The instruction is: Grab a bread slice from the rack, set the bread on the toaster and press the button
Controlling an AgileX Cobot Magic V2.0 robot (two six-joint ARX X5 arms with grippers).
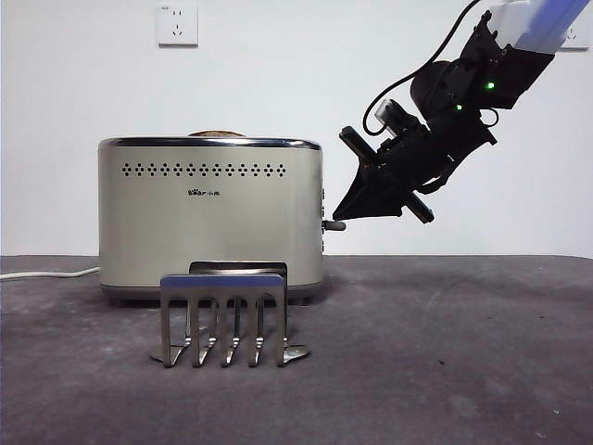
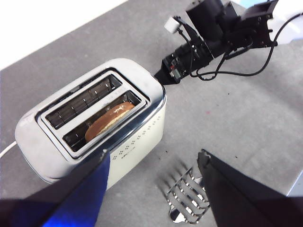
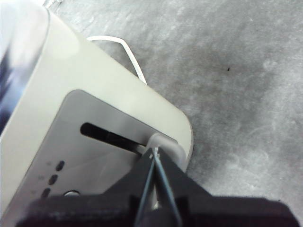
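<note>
The cream toaster [image 1: 211, 213] stands at the left, and the slice of bread [image 2: 110, 120] sits in one of its slots, its brown top just showing [image 1: 216, 134]. The steel rack [image 1: 225, 320] stands empty in front of it. My right gripper [image 1: 339, 217] comes down from the upper right, shut, with its tip on the button [image 1: 332, 225] at the toaster's narrow side. The right wrist view shows the closed tip [image 3: 154, 154] against the knob [image 3: 165, 145] at the end of the lever slot. My left gripper [image 2: 154, 153] is open and empty, high above the toaster and rack [image 2: 187, 198].
The toaster's white cable [image 1: 46, 273] trails off to the left on the dark grey table [image 1: 445, 352]. A white wall with a socket [image 1: 177, 25] stands behind. The right arm [image 2: 218, 33] also shows in the left wrist view.
</note>
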